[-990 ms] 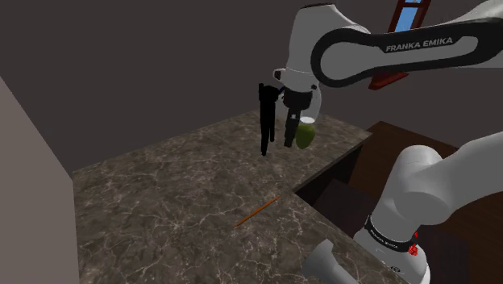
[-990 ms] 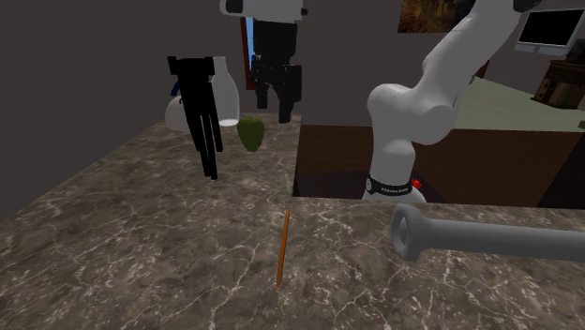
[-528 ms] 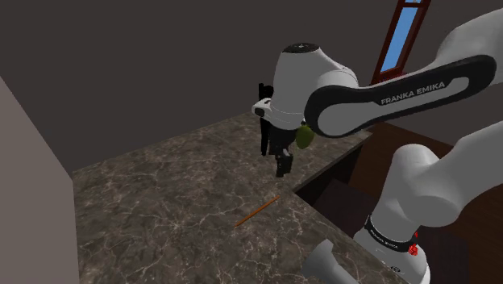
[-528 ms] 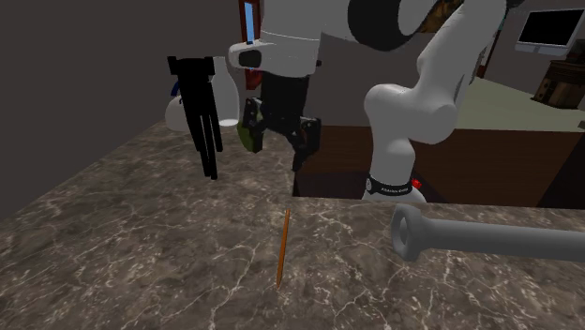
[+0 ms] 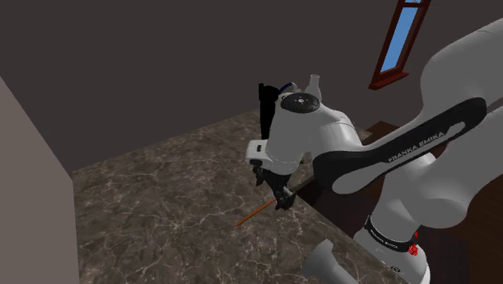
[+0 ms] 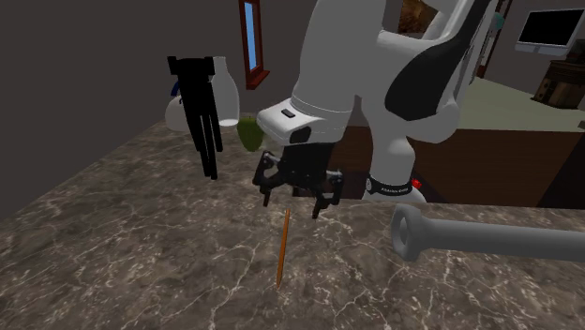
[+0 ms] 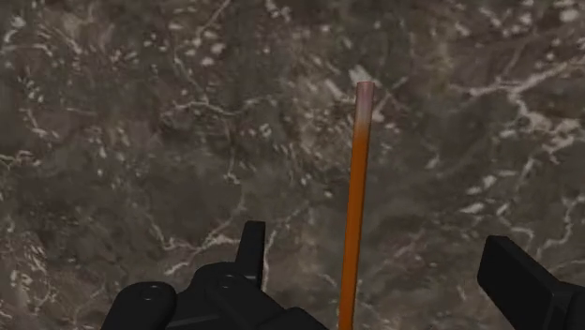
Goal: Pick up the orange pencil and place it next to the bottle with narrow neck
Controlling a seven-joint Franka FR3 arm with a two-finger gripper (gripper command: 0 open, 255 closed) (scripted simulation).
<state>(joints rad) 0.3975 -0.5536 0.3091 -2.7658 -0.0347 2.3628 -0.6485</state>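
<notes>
- Since the earlier frames, the white arm [image 5: 338, 149] has been swung down from beside the bottle and lowered over the near part of the dark marbled countertop [image 5: 153, 202], so that the hand is now set low above the pencil.
- At the far end of the countertop, the white bottle with narrow neck [image 6: 229, 92] is seen. It is partly hidden by a tall black object [image 6: 202, 112], and a green object [image 6: 249, 134] is just beside it.
- The gripper [image 6: 292, 202] is held open, its black fingers spread wide and pointed down at the stone. Nothing is clasped. In the wrist view the pencil is seen between the fingers, nearer to one of them and touched by neither.
- The orange pencil [image 6: 282, 246] is laid flat on the countertop, well apart from the bottle. Its far end is just under the gripper, and the rest runs out towards the near edge in the second exterior view.
- The pencil is judged to be light, thin and stiff, with a smooth barrel that may roll or skid if nudged by one finger first.
- A hold across the barrel is judged best, taken nearer the middle than the end now under the hand, so that tilting is avoided when it is lifted. The fingers would have to be brought almost onto the stone.
</notes>
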